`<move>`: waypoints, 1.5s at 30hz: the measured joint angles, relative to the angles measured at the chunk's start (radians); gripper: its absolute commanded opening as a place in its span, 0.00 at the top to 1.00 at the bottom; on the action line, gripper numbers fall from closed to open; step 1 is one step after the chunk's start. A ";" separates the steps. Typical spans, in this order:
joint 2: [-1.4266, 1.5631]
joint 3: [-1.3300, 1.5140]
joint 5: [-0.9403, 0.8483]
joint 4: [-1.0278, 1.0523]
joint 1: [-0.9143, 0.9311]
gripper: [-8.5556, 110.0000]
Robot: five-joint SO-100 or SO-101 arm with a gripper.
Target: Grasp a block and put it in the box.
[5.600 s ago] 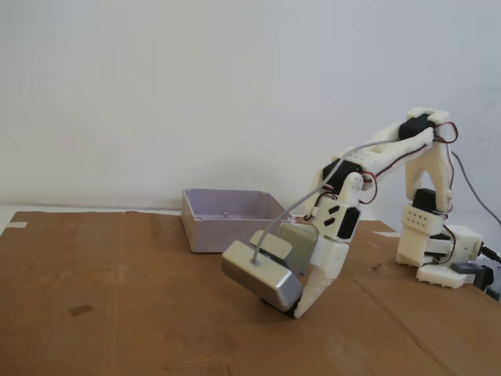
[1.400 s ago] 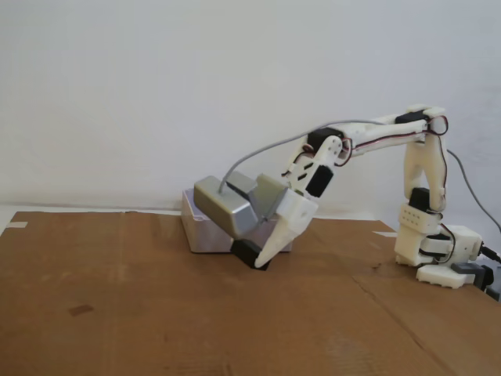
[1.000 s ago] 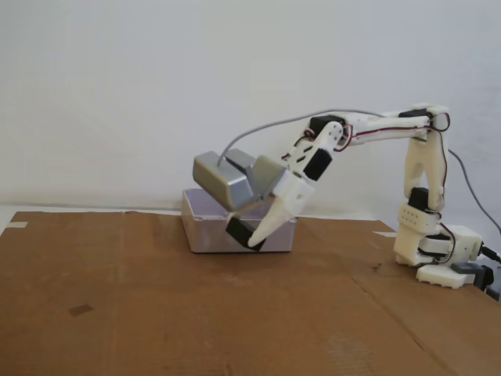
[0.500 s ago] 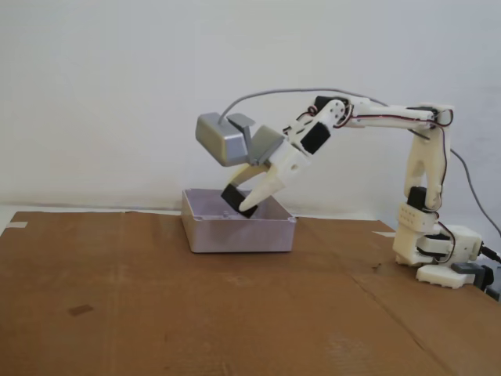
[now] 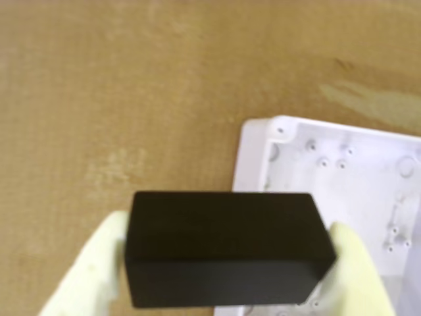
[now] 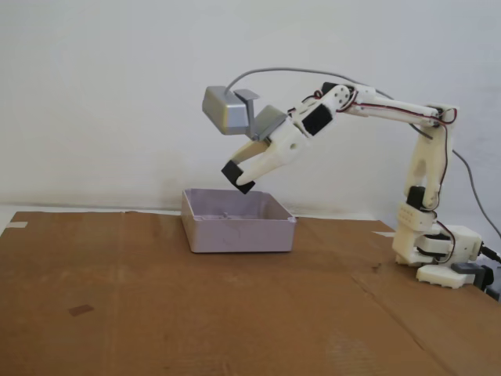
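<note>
A matte black block fills the lower middle of the wrist view, clamped between two pale fingers. My gripper is shut on it. In the fixed view the block hangs tilted in the gripper, in the air above the pale lilac-grey box. The wrist view shows the box's corner and inner floor above and to the right of the block, with part of the block over the box's near wall.
Brown cardboard covers the table around the box. The arm's white base stands at the right in the fixed view, with a cable behind it. A white wall backs the scene.
The arm has lifted the block off the cardboard and carried it left and upward, from beside the box to well above its opening.
</note>
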 measured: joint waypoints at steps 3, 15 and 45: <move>0.000 0.000 0.000 0.000 0.040 0.93; 0.000 0.000 0.000 0.002 0.201 0.93; 0.000 0.147 0.009 0.002 0.393 0.93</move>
